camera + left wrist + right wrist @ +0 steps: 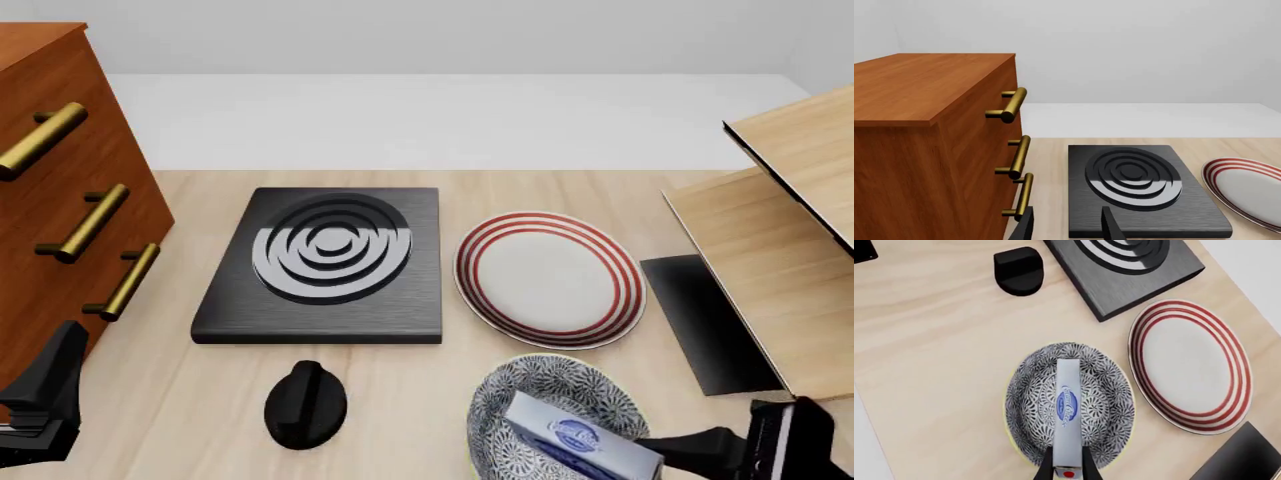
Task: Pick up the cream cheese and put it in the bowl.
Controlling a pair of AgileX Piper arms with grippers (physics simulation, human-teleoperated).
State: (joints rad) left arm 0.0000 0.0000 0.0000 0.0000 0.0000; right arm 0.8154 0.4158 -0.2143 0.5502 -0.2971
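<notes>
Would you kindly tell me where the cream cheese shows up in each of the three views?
Front view: cream cheese at the bottom edge, over the bowl.
Right wrist view: cream cheese in the lower middle, above the bowl, held by the right gripper.
Left wrist view: not in it.
Shared landmark: the red-ringed plate.

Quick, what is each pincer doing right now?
Left pincer: open, holding nothing.
Right pincer: shut on the cream cheese, held over the bowl.
</notes>
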